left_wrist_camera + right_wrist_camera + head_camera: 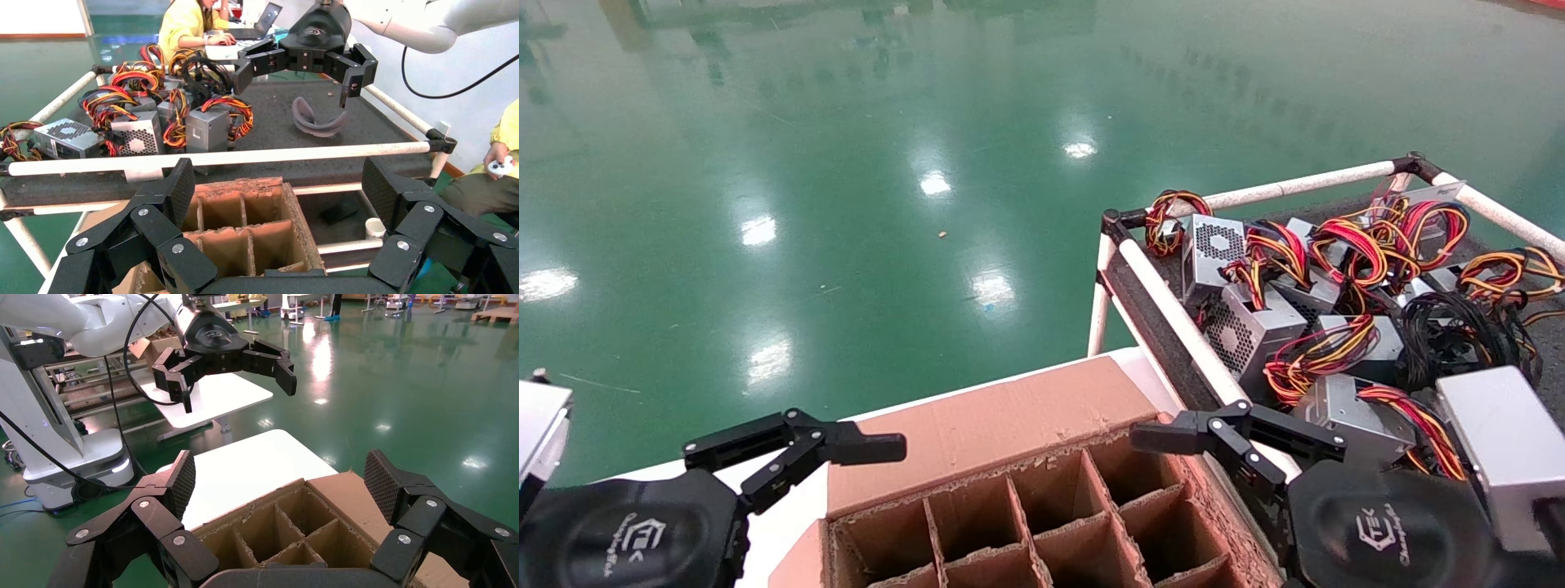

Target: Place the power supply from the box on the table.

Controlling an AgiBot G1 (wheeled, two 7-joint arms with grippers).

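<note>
The box [993,425] is a brown cardboard carton with divider cells, standing low and centre on a white tabletop [780,506]. Every cell I can see is empty [245,226] [275,527]. Several grey power supplies [1246,327] with red, yellow and black wire loops lie heaped on the dark felt table [1150,320] to the right, also seen as power supplies [208,128] in the left wrist view. My left gripper [793,447] [278,196] hovers open at the box's left side. My right gripper [1238,437] [278,484] hovers open over the box's right edge. Neither holds anything.
White pipe rails [245,158] with black joints frame the felt [275,116]. A grey curved strip [315,119] lies on it, and a white cup [373,228] stands below. People sit beyond the table [183,24] [502,165]. Glossy green floor [846,204] surrounds everything.
</note>
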